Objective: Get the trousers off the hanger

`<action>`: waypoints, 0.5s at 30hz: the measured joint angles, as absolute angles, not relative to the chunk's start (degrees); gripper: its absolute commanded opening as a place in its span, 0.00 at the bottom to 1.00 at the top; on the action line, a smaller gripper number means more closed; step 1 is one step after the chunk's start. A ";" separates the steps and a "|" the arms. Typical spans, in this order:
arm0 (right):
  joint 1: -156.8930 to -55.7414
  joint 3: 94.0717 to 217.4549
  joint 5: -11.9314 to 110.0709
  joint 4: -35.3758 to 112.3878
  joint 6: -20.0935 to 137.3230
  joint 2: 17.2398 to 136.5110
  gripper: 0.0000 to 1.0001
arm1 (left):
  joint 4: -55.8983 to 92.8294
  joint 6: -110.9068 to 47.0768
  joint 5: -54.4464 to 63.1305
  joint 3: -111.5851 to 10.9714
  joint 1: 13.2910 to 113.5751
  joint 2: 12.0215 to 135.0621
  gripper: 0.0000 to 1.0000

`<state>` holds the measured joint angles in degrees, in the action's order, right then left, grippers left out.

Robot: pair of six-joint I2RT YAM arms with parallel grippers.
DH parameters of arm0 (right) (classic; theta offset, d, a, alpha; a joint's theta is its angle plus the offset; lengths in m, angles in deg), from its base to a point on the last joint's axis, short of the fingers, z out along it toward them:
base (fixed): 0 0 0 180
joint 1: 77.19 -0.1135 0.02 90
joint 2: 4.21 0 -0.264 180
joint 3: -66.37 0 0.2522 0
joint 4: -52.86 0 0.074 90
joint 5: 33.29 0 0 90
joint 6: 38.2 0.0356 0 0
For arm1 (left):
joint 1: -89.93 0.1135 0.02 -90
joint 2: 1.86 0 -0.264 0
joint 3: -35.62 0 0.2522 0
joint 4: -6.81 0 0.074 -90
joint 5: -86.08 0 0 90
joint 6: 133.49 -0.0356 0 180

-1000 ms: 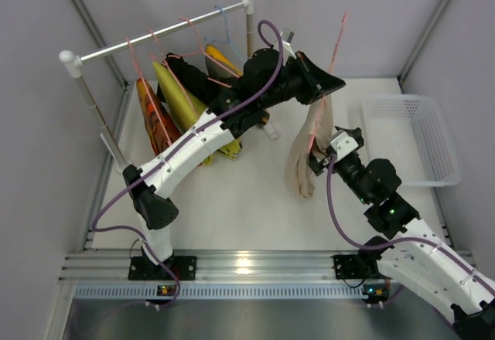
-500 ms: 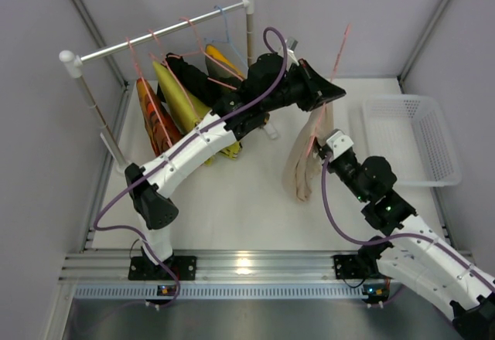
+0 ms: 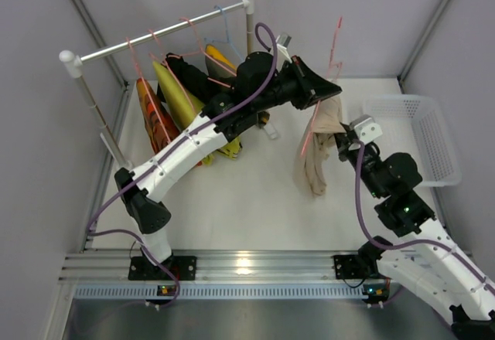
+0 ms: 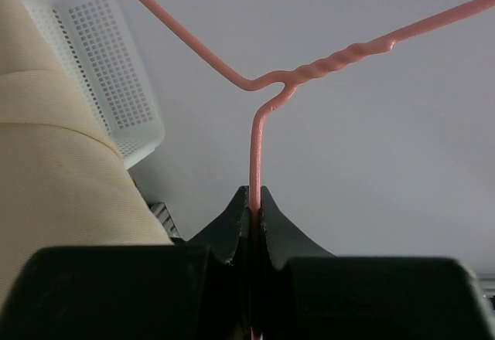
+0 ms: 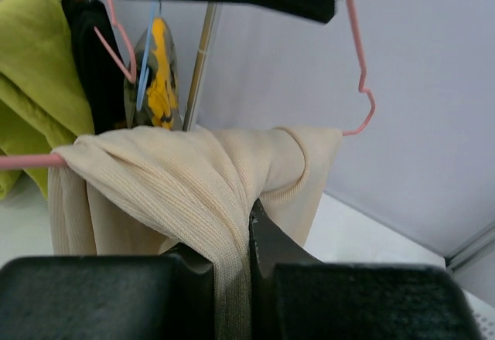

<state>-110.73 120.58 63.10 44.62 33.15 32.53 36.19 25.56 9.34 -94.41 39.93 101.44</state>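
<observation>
Right pincer (image 5: pixel 232 236), nearest the arm bases, is closed on a fold of the beige trousers (image 3: pixel 317 162). These hang draped over the lower bar of a pink wire hanger (image 4: pixel 255 139) above the desk (image 3: pixel 247 201). Left pincer (image 4: pixel 254 201), beyond, is clamped shut on the hanger's wire near its twisted neck and holds it in the air. A white mesh basket (image 3: pixel 398 99) stands to the right. At the far left, the orange-red patterned trousers (image 3: pixel 155 120) hang from the rail (image 3: pixel 155 35) among other garments.
</observation>
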 measured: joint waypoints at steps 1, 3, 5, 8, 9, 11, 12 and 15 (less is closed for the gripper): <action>-110.69 121.65 63.10 44.12 33.52 32.24 0.00 | 35.90 25.43 9.32 -94.17 40.04 101.03 0.00; -110.58 123.83 63.10 43.20 34.15 31.83 0.00 | 35.44 25.26 9.32 -93.68 40.20 100.20 0.00; -110.23 125.54 63.13 42.13 34.57 31.54 0.00 | 35.05 24.97 9.29 -93.09 40.24 99.54 0.00; -109.68 127.79 63.13 40.86 35.09 31.24 0.00 | 34.66 24.21 9.12 -92.33 40.26 99.08 0.00; -109.51 128.33 63.13 40.42 35.16 31.13 0.00 | 34.68 23.92 9.07 -92.18 40.26 99.06 0.00; -109.13 129.49 63.13 39.44 35.37 30.95 0.00 | 34.74 23.29 8.86 -91.80 40.31 99.06 0.00; -109.00 130.13 63.13 38.94 35.42 30.91 0.00 | 34.74 22.90 8.75 -91.61 40.33 99.06 0.00; -108.57 132.09 63.15 38.02 35.42 30.95 0.00 | 34.77 22.02 8.59 -90.95 40.35 99.04 0.00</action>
<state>-108.57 132.09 63.15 38.02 35.42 30.95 34.77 22.02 8.59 -90.95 40.35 99.04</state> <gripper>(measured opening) 0.039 0.055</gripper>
